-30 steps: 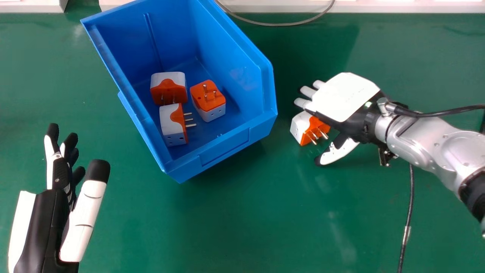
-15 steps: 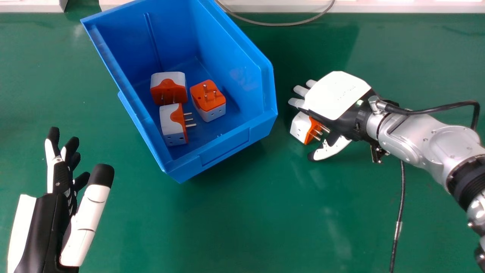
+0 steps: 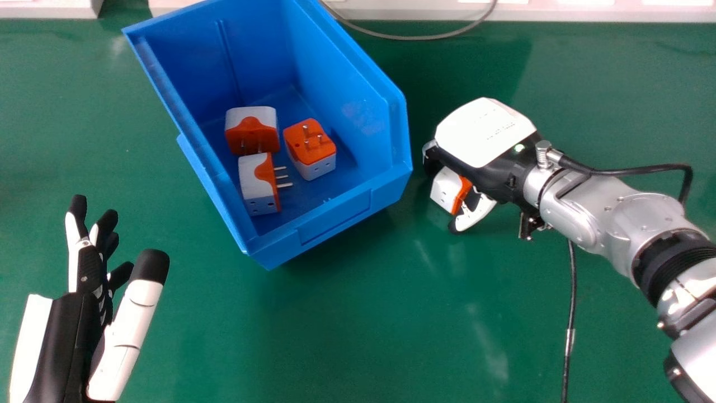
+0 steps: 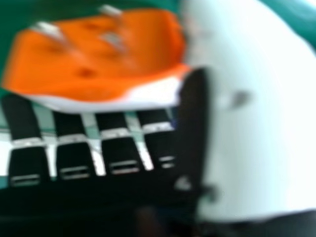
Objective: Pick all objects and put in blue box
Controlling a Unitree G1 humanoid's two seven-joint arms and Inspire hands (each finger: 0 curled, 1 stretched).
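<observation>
Green tabletop (image 3: pixel 335 336), seemingly glossy, under box (image 3: pixel 335 219)

At centre right of the head view, has a white, faintly marked back plate (image 3: pixel 480 130) on the black right hand (image 3: pixel 495 178), near a small green light (image 3: pixel 519 148). Wears a silver connector (image 3: pixel 542 154) and black cable (image 3: pixel 637 170) at the wrist, then a silver forearm (image 3: pixel 635 204) dotted with screws. At lower left, pairs black and white on the left hand (image 3: pixel 67 336), with a black-tipped, segmented white thumb (image 3: pixel 127 331).
</observation>
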